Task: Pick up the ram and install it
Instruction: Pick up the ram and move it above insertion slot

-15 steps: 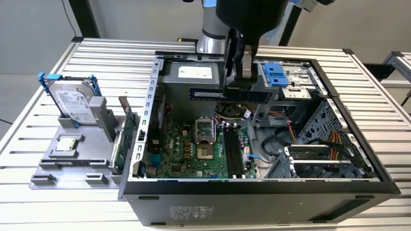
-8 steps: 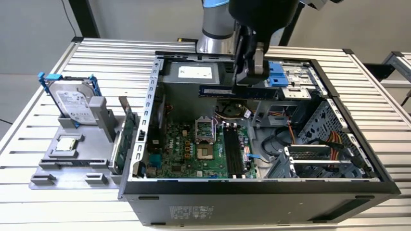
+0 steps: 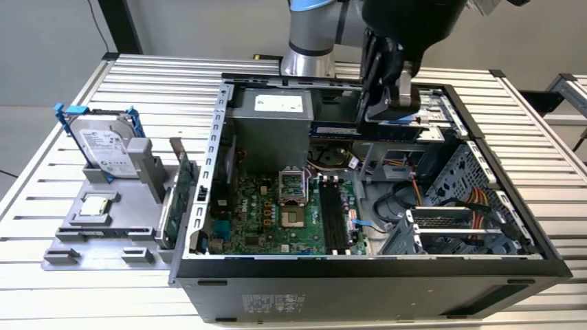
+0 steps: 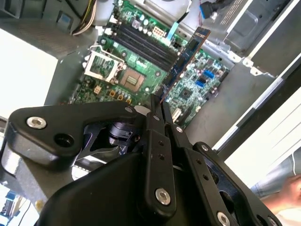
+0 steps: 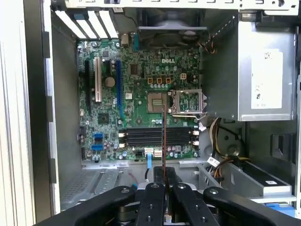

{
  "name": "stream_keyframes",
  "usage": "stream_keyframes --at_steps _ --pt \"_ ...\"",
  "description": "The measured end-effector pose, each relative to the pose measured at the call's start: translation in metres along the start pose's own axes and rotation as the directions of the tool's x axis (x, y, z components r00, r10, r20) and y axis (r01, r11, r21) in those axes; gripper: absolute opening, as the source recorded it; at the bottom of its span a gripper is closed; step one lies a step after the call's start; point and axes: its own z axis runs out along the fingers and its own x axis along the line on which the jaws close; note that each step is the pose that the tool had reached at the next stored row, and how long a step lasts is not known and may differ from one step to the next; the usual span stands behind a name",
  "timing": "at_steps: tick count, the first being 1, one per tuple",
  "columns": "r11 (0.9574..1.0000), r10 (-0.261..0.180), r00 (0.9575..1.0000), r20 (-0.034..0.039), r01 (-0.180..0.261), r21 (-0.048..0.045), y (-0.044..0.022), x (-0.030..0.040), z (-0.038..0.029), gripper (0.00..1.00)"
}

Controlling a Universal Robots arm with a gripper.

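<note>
Blue ram (image 4: 186, 54) is pinched in your gripper (image 4: 158, 104) (edge-on in the first wrist view). You hold it over the motherboard (image 4: 188, 89), outside its slots (image 4: 141, 44).

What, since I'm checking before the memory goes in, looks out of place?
Nothing looks damaged or spilled. Only the processor socket's metal cover on the green motherboard lies flipped open. The gripper holds the thin blue ram stick above it.
</note>
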Motion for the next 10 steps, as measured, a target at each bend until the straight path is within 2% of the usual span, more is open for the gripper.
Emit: stream_keyframes --at_steps 3,10 --pt "1.0000 0.002 1.0000 0.0001 -0.002 0.0001 -0.0040 -0.0002 0.0000 0.00" --pt "1.0000 0.005 1.0000 0.0000 -0.005 0.0002 -0.0047 -0.0002 0.0000 0.00"
